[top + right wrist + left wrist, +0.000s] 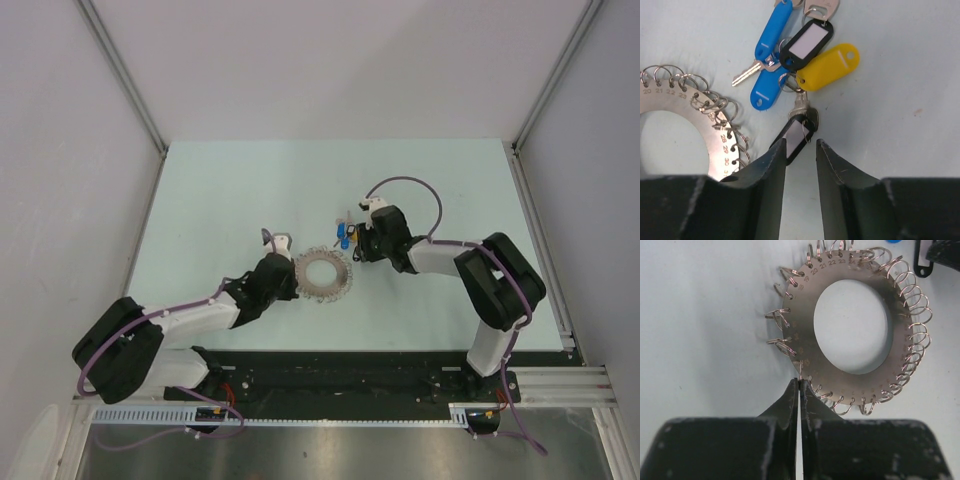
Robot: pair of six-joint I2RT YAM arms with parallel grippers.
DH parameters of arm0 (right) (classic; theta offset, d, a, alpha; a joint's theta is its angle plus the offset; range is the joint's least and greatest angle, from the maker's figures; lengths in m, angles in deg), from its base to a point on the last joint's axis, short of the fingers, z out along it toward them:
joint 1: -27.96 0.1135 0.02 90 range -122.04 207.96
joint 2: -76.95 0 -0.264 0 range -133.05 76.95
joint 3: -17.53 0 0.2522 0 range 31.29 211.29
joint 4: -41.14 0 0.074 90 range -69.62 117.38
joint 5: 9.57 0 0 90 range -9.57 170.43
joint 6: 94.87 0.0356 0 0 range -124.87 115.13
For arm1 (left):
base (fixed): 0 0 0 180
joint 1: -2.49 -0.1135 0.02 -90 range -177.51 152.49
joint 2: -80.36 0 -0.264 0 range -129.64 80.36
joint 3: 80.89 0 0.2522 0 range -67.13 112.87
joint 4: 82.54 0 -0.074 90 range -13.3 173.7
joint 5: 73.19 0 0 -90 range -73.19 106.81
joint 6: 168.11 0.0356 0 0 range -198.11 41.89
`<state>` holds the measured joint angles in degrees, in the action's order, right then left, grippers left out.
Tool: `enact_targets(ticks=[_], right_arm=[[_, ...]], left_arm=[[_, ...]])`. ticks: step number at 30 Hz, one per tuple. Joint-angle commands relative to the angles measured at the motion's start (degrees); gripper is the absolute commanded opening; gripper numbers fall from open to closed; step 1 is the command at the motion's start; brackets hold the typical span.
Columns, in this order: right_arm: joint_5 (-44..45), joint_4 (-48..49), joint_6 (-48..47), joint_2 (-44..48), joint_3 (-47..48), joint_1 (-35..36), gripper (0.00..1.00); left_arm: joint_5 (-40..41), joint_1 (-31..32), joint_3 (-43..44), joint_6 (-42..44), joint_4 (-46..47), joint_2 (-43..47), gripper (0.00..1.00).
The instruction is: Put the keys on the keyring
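The keyring [800,315], a flat silvery disc with an open centre and small wire loops [914,295] all around its rim, lies flat on the pale tabletop [900,60] between the two arms, near the middle of the surface. Engraved numbers run along its face beside the loops. The left end effector [799,385] is closed, its two fingers pressed together with their tips right at the near edge of the disc, where a loop sticks out. Whether that loop is actually pinched between the tips cannot be told. The keys [807,42] lie in a bunch on the tabletop just beside the far right side of the keyring, apart from its rim. The bunch shows two blue tags [772,30], a yellow tag [827,67] and a black-framed tag with a white label, with a bare metal key blade [745,76] poking out towards the disc. A second, smaller black-framed tag [796,136] trails from the bunch towards the right end effector [800,143], which sits low over it. Its jaws stand partly apart. The small tag's end lies in the gap, against one finger [775,160] and clear of the other, so it is not clamped.
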<state>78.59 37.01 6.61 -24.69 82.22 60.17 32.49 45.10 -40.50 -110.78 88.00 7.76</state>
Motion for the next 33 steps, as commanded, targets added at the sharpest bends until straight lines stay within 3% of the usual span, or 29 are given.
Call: enact_targets(ticks=[1,12,17,19,22,33], right_arm=[[1.85,4.26,-1.38,-2.41,3.38,0.40,0.31],[5.80,1.10,-2.96,-3.56,5.66,0.40,0.17],[7.20,-1.71,-3.57,-2.16,5.75,1.45,0.01],[8.08,-3.91,-3.84,-1.37,5.66,2.24,0.00],[9.22,-9.44,-3.84,2.14,5.84,2.68,0.00],[22.23,-44.41,-5.24,17.96,6.72,2.69,0.00]], left_arm=[[-1.36,-0.69,-0.70,3.39,6.34,1.40,0.01],[-3.64,-1.04,-3.07,8.93,12.66,3.60,0.00],[-2.85,-1.04,-4.92,11.83,14.69,6.24,0.01],[-1.89,-1.04,-5.97,12.71,15.30,8.25,0.01],[-1.18,-1.04,-7.38,13.24,15.66,10.45,0.00],[2.33,-0.33,-8.26,14.03,14.60,13.27,0.00]])
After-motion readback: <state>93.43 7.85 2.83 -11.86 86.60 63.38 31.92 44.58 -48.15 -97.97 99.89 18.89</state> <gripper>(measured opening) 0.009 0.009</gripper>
